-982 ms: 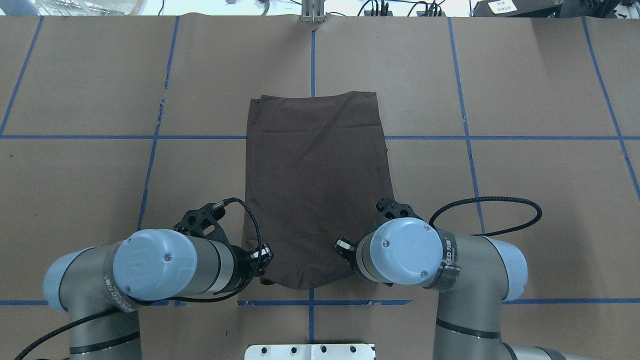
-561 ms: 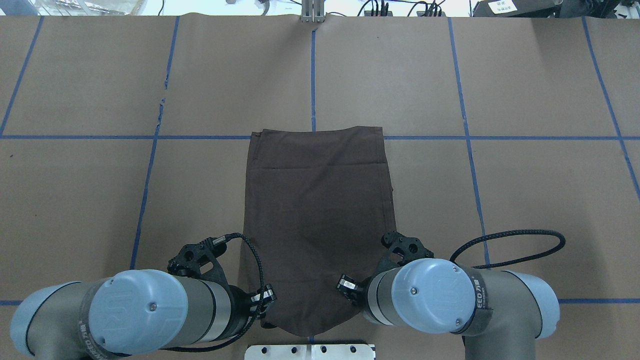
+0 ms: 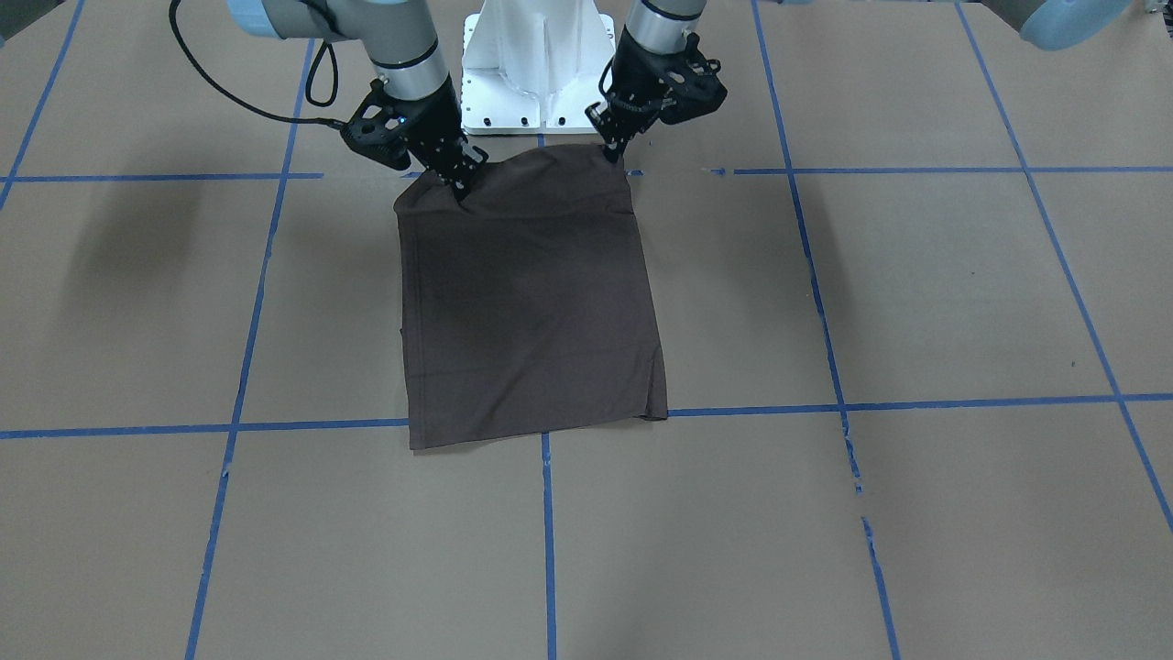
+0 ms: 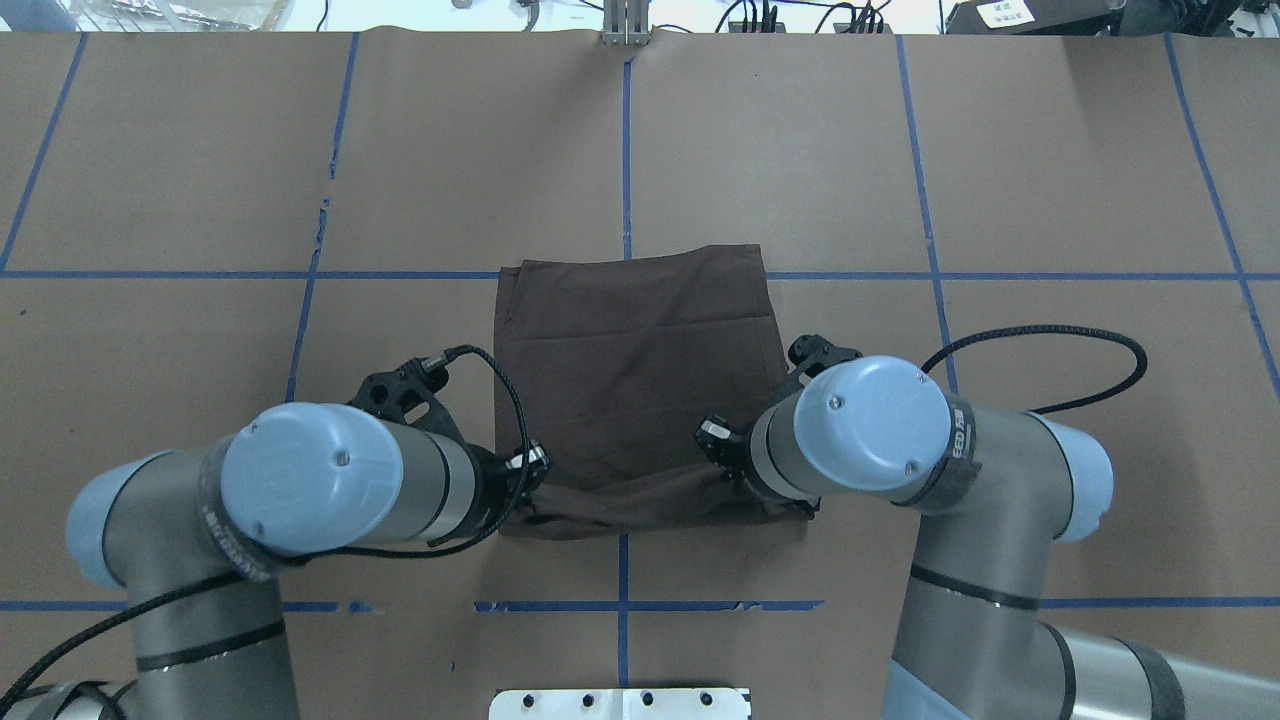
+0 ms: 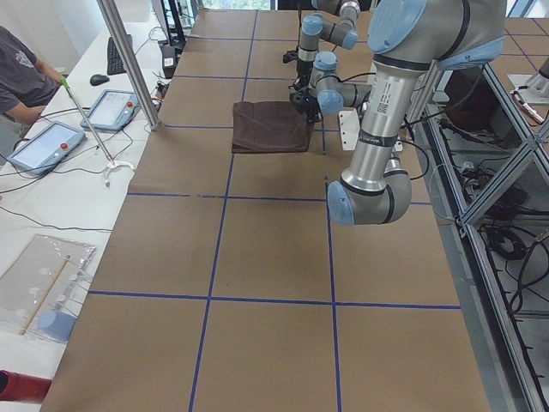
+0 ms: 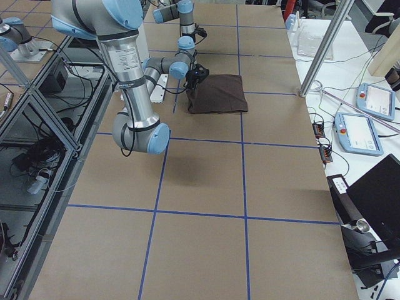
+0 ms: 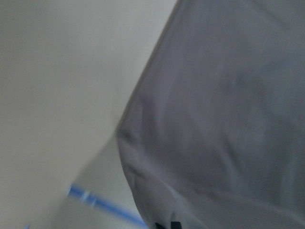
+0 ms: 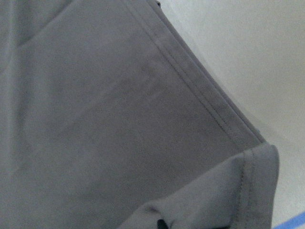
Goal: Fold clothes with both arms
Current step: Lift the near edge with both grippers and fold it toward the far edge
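Note:
The dark brown T-shirt [image 4: 635, 370] lies folded into a rectangle on the brown paper, also seen from the front [image 3: 527, 302] and both table ends [image 5: 270, 127] [image 6: 219, 94]. My left gripper [image 3: 612, 151] [image 4: 530, 478] is shut on the near left corner, which is raised off the table. My right gripper [image 3: 458, 186] [image 4: 722, 455] is shut on the near right corner, also lifted. Between them the near edge sags in a fold. The wrist views show cloth, table and blue tape close up, with a stitched hem in the right one.
The white pedestal base [image 3: 539, 55] stands just behind the grippers. Blue tape lines [image 4: 625, 140] grid the paper-covered table. A black cable [image 4: 1050, 350] loops beside my right arm. A person [image 5: 21, 77] and tablets [image 6: 359, 128] are past the table's far edge.
Both arms first dragged the shirt toward the robot, then moved away from it with the near edge held. The shirt now looks shorter, its near edge raised and bunched.

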